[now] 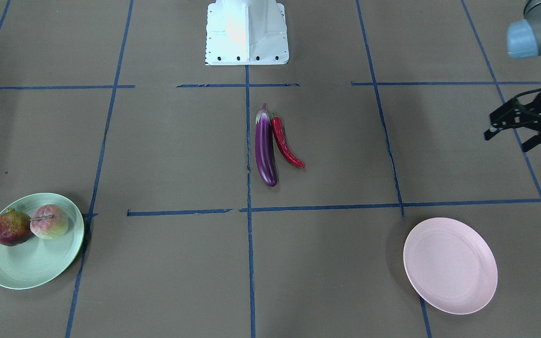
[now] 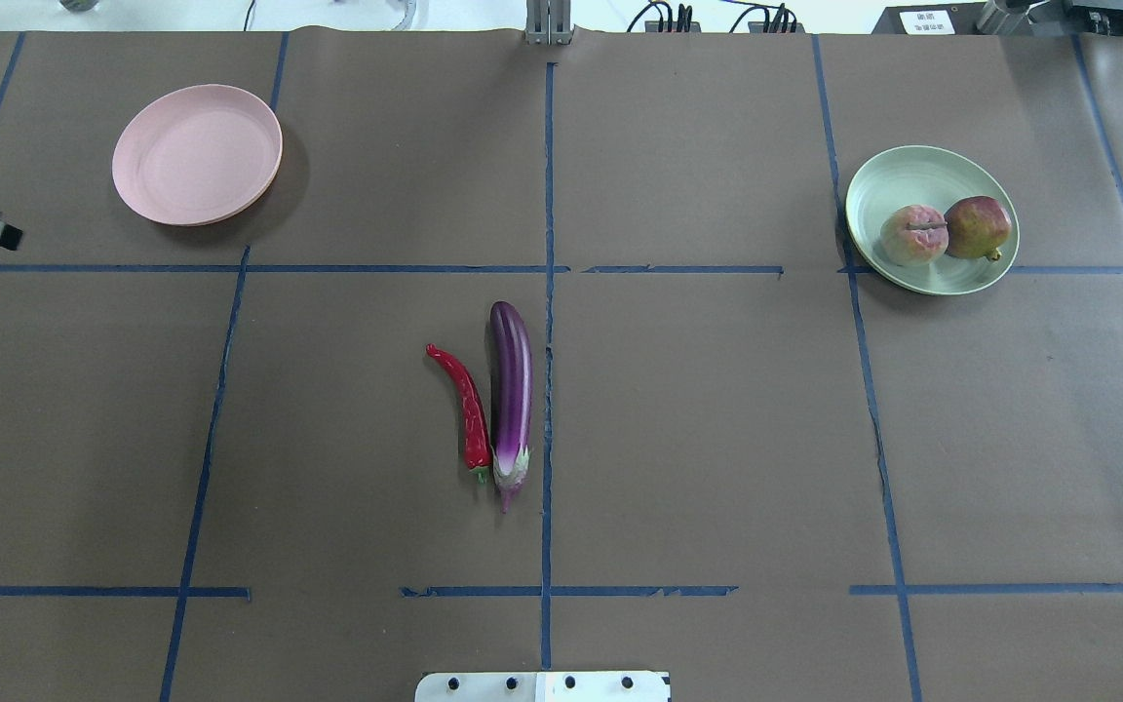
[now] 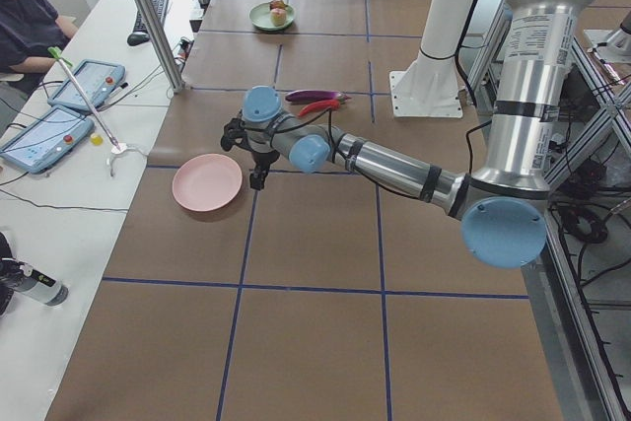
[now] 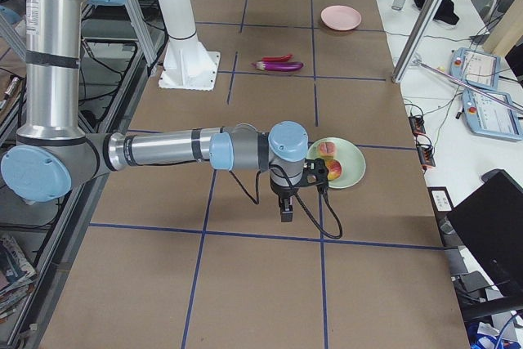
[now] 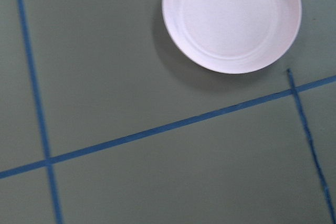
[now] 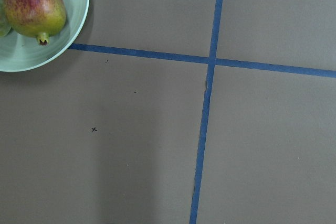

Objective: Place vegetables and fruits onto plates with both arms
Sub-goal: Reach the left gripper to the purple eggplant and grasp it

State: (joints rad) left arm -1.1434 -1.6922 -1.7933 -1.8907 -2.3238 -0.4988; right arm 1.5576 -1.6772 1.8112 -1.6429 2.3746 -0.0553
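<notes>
The purple eggplant (image 1: 265, 150) and the red chili pepper (image 1: 284, 143) lie side by side, touching, at the table's middle; they also show in the overhead view as eggplant (image 2: 511, 390) and chili (image 2: 469, 405). The pomegranate (image 1: 11, 227) and the peach (image 1: 50, 221) sit on the mint green plate (image 1: 31, 267). The pink plate (image 1: 450, 265) is empty. My left gripper (image 1: 509, 140) is open and empty, above the table near the pink plate. My right gripper (image 4: 286, 206) hovers beside the green plate; I cannot tell whether it is open or shut.
The white base block (image 1: 247, 33) stands at the robot's edge of the table. Blue tape lines cross the brown table cover. Tablets and cables lie on side tables, and a person sits at the left end.
</notes>
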